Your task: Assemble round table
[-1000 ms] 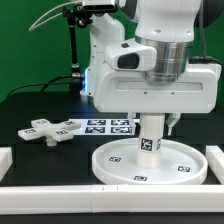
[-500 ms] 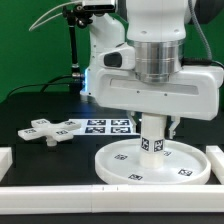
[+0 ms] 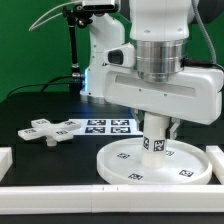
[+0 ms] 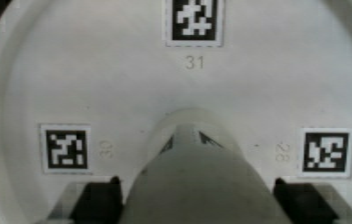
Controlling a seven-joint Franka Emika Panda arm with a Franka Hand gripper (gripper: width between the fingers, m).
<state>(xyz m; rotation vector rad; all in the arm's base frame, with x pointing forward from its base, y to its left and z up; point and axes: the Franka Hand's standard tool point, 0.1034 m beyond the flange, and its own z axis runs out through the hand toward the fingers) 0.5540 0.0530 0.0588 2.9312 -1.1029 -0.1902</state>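
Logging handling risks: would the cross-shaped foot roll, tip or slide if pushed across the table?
The cross-shaped foot stands raised on a narrow stem under its middle, so it could tip if pushed. It looks like rigid white plastic, likely stiff and light. Pushed off-centre, it might spin.

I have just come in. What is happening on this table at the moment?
The robot arm's end effector is closed on the thick leg, which stands upright near the middle of the round disc. In the wrist view, the fingers sit on both sides of the leg. The cross-shaped foot lies apart on the black table, to the exterior view's left of the disc, and is not yet joined to anything. The marker board lies behind the disc.
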